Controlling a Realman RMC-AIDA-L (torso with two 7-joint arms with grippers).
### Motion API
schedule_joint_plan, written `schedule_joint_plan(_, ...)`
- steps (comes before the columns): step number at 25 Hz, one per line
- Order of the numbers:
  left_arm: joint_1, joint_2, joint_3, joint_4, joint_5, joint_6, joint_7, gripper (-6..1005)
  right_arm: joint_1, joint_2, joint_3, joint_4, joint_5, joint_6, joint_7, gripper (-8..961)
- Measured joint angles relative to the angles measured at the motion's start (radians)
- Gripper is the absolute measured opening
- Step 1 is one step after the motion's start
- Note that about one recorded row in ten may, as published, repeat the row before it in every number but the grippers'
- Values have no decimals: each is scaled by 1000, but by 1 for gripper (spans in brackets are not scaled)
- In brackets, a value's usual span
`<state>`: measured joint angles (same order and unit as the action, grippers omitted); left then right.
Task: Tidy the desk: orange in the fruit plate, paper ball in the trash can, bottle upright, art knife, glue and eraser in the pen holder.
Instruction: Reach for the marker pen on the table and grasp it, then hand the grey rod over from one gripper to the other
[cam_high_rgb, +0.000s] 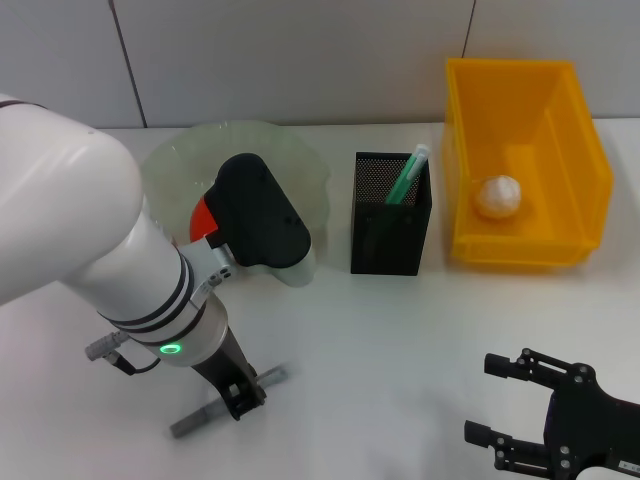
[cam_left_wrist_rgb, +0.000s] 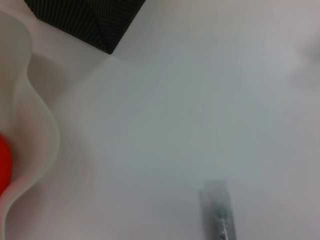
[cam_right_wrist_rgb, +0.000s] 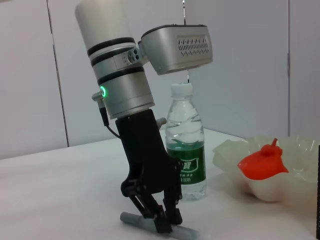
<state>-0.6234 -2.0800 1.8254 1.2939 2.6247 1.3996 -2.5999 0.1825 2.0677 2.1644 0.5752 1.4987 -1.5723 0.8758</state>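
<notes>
The grey art knife (cam_high_rgb: 226, 400) lies flat on the white desk (cam_high_rgb: 400, 340) at the near left, slanting from near-left up to far-right. The left gripper (cam_high_rgb: 243, 397) is down on the middle of it: in the right wrist view its black fingers (cam_right_wrist_rgb: 150, 207) stand to either side of the grey bar (cam_right_wrist_rgb: 159, 225), closed in against it with the tips at the desk surface, and the knife is not lifted. The left wrist view shows only one blurred end of the knife (cam_left_wrist_rgb: 219, 212) on bare desk.

Behind the left arm, at the far left, sits the pale green wavy fruit plate (cam_high_rgb: 300, 160) with the orange (cam_high_rgb: 203, 217) in it, mostly hidden by the arm from the head; the right wrist view shows this fruit (cam_right_wrist_rgb: 262, 161) resting in the plate (cam_right_wrist_rgb: 300, 150). The same view shows a clear water bottle (cam_right_wrist_rgb: 186, 145) with a green label standing upright on the desk just beyond the left arm.

To the right of the plate stands the black mesh pen holder (cam_high_rgb: 391, 215), with a green and white stick-like item (cam_high_rgb: 407, 176) leaning inside it. Farther right, the yellow bin (cam_high_rgb: 525, 150) holds the white paper ball (cam_high_rgb: 498, 196).

The right gripper (cam_high_rgb: 505, 400) hovers at the near right, well apart from everything, its fingers spread wide and holding nothing.
</notes>
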Motion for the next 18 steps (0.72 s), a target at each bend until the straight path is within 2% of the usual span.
schedule_joint_plan(8,-5,0,10,-13,0,-6,1,181,0,0,0,0,0,1,5,765)
schedule_joint_plan(18,-5,0,14,6,0,3,5,163,0,-1,0,0,3,1,8,764)
